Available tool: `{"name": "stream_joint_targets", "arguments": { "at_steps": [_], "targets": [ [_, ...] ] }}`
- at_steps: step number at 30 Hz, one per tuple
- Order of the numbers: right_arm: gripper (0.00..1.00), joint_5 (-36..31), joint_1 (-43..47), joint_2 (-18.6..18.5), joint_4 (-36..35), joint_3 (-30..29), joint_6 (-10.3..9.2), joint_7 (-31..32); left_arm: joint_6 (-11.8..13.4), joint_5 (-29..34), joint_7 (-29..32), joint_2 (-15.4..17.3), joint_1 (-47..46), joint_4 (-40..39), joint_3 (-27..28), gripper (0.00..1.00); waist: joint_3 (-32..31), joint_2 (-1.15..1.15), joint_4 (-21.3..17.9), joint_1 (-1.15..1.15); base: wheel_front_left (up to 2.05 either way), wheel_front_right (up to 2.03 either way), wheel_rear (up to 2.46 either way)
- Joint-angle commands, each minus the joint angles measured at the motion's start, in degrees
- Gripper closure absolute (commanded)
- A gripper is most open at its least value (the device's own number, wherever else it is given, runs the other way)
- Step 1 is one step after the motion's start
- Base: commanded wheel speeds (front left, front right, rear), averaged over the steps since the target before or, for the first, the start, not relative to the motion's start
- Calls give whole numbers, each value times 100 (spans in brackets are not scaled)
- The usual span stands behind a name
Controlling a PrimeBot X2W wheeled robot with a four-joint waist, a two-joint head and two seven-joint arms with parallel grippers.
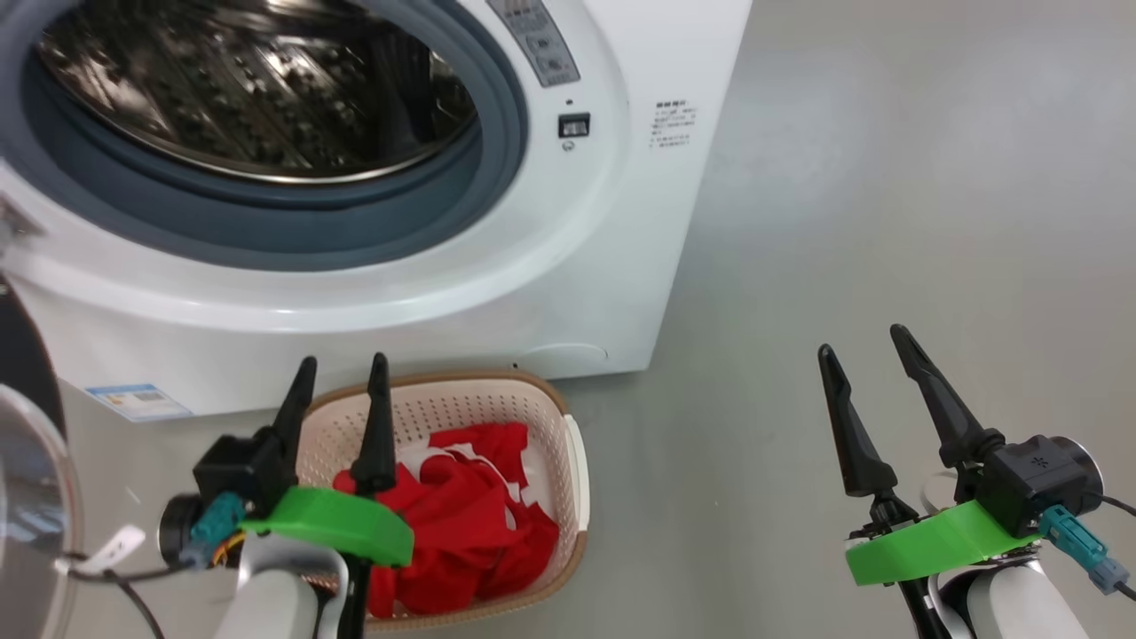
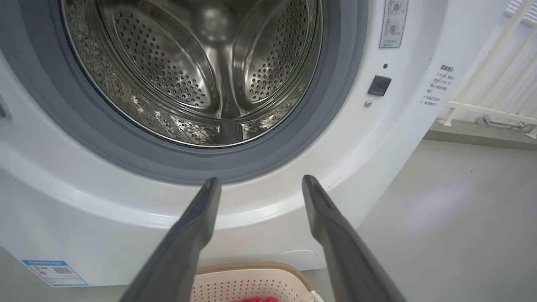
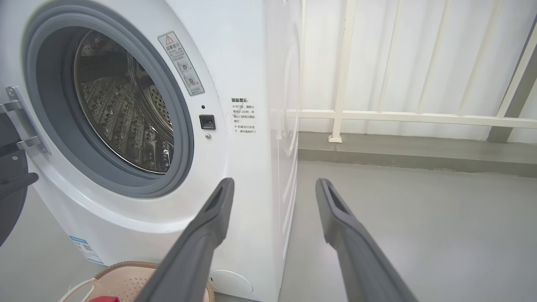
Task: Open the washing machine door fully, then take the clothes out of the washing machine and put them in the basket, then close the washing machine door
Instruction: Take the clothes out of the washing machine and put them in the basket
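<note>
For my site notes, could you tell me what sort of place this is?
Probably a laundry corner, perhaps a balcony: a washer on a grey floor, a basket of red clothes before it, and a white railing beside.

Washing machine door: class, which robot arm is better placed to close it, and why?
Left. The washing machine door hangs open at the robot's left, beside the open left gripper; the right gripper is over the floor, farther away.
</note>
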Motion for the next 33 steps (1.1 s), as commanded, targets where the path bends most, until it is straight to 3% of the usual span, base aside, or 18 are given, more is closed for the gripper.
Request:
{"name": "stream_joint_targets", "arguments": {
  "at_steps": [1, 19, 33],
  "targets": [
    [0, -62, 65, -39, -115, 75, 36, -36, 96, 74, -70, 86, 191, -367, 143, 0, -264, 0, 133, 0, 0, 0, 0],
    [0, -189, 476, -39, -203, -156, 36, -36, 307, 538, -70, 90, 1217, -1730, 371, 0, -685, 0, 314, 0, 0, 0, 0],
    [0, -169, 767, -39, -248, -262, 36, -36, 299, 480, -70, 150, 1920, -2091, 518, 0, -1077, 0, 295, 0, 0, 0, 0]
  ]
}}
